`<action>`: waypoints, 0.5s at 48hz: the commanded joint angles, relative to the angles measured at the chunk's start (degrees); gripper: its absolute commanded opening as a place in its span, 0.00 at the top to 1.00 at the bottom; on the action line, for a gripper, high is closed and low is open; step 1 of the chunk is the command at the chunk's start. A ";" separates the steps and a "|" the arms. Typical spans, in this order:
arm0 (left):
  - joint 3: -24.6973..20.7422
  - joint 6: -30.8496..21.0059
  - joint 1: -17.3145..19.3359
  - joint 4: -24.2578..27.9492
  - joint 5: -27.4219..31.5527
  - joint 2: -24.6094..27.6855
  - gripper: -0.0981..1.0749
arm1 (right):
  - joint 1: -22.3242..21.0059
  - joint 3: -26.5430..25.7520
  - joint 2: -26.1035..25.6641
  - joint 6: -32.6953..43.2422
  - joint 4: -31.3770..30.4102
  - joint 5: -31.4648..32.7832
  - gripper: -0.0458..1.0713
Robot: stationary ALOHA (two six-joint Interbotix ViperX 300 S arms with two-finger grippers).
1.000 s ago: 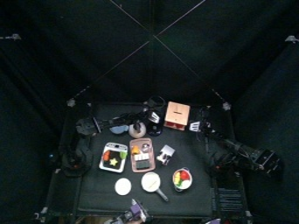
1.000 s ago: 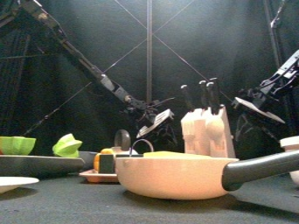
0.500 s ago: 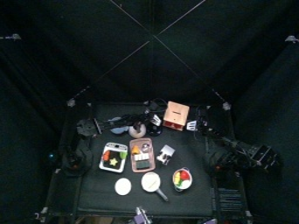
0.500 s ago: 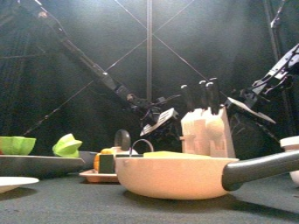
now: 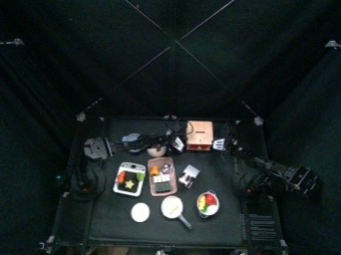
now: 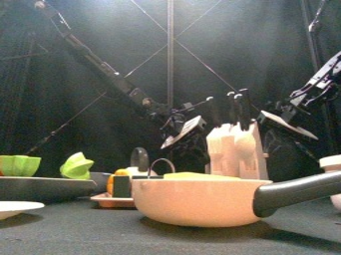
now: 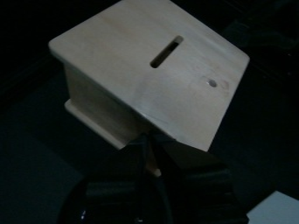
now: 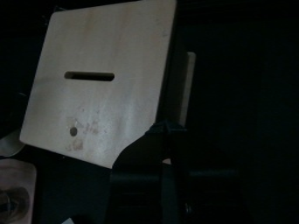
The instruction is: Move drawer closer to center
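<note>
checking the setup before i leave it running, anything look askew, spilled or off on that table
Nothing looks spilled or broken. The drawer sits toward the table's far edge, behind the trays and bowls, with both grippers at its sides, the left gripper and the right gripper. That is all that stands out.

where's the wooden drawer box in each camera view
Top view: the drawer sits at the table's back, just right of middle.
Front view: mostly hidden right of centre, behind the knife block.
Left wrist view: fills the upper middle, its slot facing the camera.
Right wrist view: fills the upper left.
Shared landmark: the dark slot on its face shows in both wrist views.
</note>
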 commanded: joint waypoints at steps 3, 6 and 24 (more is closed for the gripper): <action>-0.35 0.09 -4.04 0.35 -0.62 -4.66 0.41 | 4.04 -0.53 -1.93 0.00 0.97 -0.70 0.59; 0.35 0.09 -4.75 0.26 -0.62 -5.01 0.41 | 5.10 -0.09 -2.55 0.00 1.23 -0.44 0.59; 2.99 0.09 -7.82 0.35 -1.14 -7.47 0.41 | 9.40 1.14 -6.06 -0.09 3.25 4.66 0.59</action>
